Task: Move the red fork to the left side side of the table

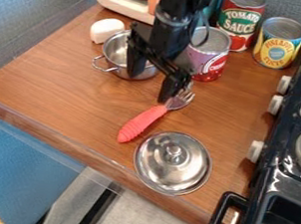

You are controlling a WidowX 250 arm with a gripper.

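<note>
Beyond the metal lid (172,163), find the red fork (142,124) lying aslant on the wooden table (55,85). Near its neck, see the black gripper (148,89), spread wide, apparently holding nothing. Seems to be lining up the grasp; needs centring over the fork, lowering, closing, then carrying left, clear of the small pot (116,55).

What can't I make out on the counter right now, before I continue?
All in the camera view:
Pot: partly hidden behind the gripper.
Red fork: contact between its neck and the nearer fingertip, too small to tell.
Purple can: left side partly behind the arm.
Stove: cut off by the right edge.
</note>
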